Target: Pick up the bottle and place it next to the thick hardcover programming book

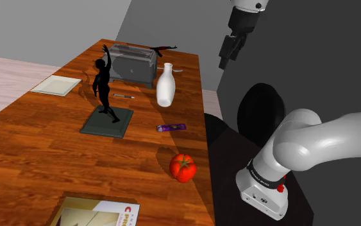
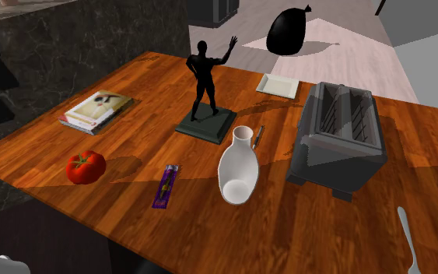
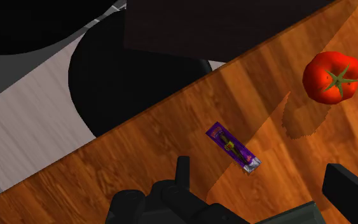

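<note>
A white bottle (image 1: 165, 85) stands upright on the wooden table (image 1: 38, 147), in front of the toaster; the second exterior view has this bottle (image 2: 237, 166) mid-table. The thick hardcover book (image 1: 99, 215) lies at the table's near end, seen as a book (image 2: 96, 110) at the second exterior view's left. My gripper (image 1: 226, 61) hangs open, high above the table's right edge, well clear of the bottle and holding nothing. In the wrist view one black finger (image 3: 352, 191) stands far out to the side.
A black figurine (image 1: 103, 86) on a dark base stands left of the bottle. A grey toaster (image 1: 133, 64), a pen (image 1: 124, 96), a purple wrapped bar (image 1: 171, 128), a tomato (image 1: 182, 167) and a pale square plate (image 1: 56, 85) also lie on the table. A spoon (image 2: 408, 241) lies near an edge.
</note>
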Robot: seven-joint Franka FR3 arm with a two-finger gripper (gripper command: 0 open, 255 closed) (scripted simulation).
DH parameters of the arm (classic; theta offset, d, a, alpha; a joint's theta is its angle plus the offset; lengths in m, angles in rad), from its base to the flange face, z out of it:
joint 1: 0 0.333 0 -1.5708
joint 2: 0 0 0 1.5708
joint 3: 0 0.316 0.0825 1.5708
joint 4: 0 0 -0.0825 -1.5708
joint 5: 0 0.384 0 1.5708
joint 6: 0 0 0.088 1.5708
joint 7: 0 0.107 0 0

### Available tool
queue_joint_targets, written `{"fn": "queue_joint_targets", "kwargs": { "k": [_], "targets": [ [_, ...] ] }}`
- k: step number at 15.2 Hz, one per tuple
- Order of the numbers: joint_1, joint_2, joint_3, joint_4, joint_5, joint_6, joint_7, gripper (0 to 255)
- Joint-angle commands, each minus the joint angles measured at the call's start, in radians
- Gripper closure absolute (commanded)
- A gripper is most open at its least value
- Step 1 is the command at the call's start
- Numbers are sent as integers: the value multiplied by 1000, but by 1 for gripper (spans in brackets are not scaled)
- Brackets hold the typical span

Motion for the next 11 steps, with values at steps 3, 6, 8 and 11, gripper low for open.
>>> {"fn": "queue_joint_targets", "kwargs": {
  "k": [3,6,8,11],
  "targets": [
    [-3,62,-13,7,-5,58,-12,0],
    [-7,161,-32,28,-9,140,-30,0],
    [-9,230,-44,48,-10,191,-43,0],
    [-11,336,-61,90,-9,260,-62,0]
  ]
}}
